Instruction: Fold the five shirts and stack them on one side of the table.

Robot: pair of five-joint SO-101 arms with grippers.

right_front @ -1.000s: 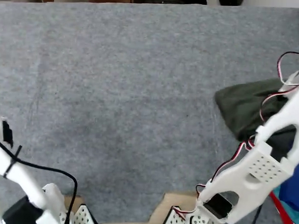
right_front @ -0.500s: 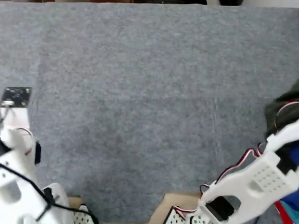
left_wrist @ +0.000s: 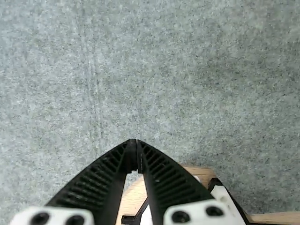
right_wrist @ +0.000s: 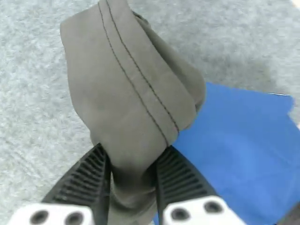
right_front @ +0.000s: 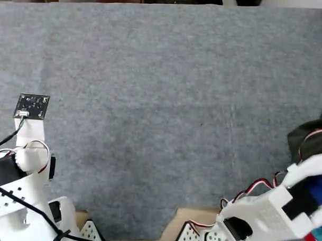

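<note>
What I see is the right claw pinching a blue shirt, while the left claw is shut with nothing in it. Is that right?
Not quite. The right claw is pinching an olive-grey shirt, not a blue one. The blue cloth lies beside it, outside the claw, as the right wrist view shows. The left claw is indeed shut with nothing in it.

White plastic arms (right_front: 274, 214) — red-and-white cables (right_front: 256, 183), black ribbed end effector fingers (left_wrist: 164, 173).
</note>
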